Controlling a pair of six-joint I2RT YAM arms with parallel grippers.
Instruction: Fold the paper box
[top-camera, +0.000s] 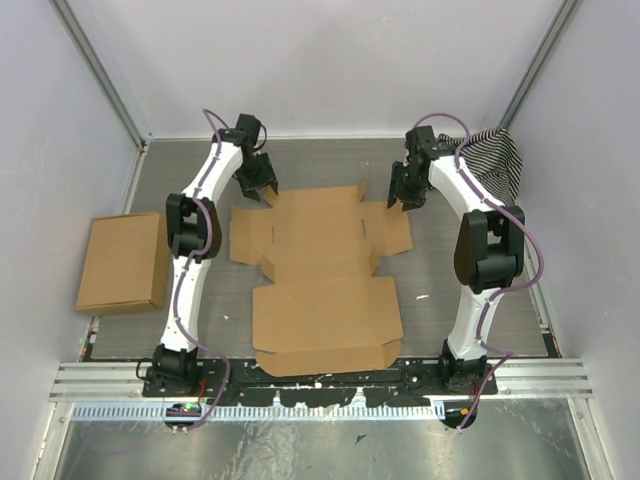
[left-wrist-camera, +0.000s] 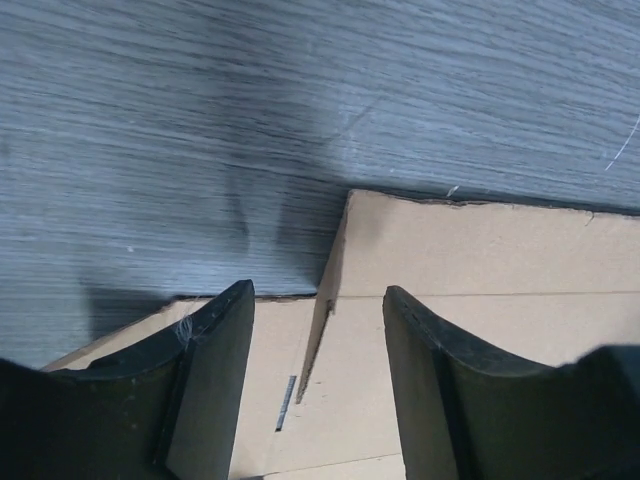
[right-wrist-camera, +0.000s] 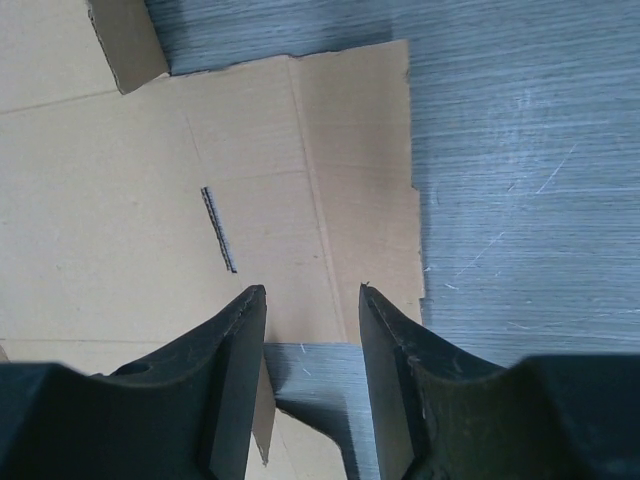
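Squarely between the arms, the paper box (top-camera: 320, 285) lay flat on the table (top-camera: 430, 330), long axis near-to-far, flapped end away. The left pincer (top-camera: 260, 193) and right pincer (top-camera: 402, 200) hung spread above its far corners.

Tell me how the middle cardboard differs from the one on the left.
The paper box spreads out flat with flaps and slits; the cardboard piece is a plain rectangle without flaps. The paper box is bigger; the cardboard piece is smaller and narrower. Both are plain brown.

Open right pincer (right-wrist-camera: 312, 300) over paper box (right-wrist-camera: 120, 200) flap, grey table (right-wrist-camera: 530, 150)
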